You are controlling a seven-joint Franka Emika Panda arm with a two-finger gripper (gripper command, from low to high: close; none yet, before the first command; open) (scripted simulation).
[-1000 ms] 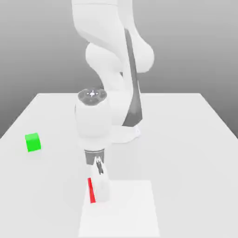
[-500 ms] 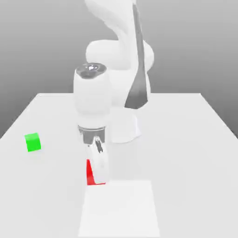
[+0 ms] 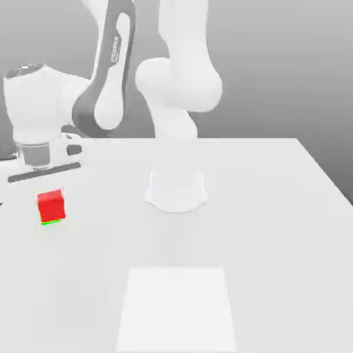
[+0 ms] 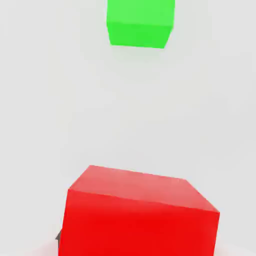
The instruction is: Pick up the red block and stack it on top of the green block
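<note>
The red block [image 3: 51,205] has travelled from the near middle of the table, beside the pale square patch, across to the exterior view's left, and now appears directly in front of the spot where the green block [image 3: 48,222] sat a second ago, with only a thin green sliver showing under its lower edge. In the hand view the red block [image 4: 140,215] fills the space close to the camera while the green block [image 4: 141,22] lies apart from it on the surface, so the red one is most likely carried in the air, near the green one but not yet set on it. The tool [image 3: 45,180] is pressed together, pinching the red block, though its fingertips are hard to make out. The pick-up looks done; the final alignment and lowering remain. The white table [image 3: 276,227] carries a lighter square patch [image 3: 178,307] at its near edge and the arm's round base [image 3: 176,189] in the middle; behind is a plain grey backdrop.
</note>
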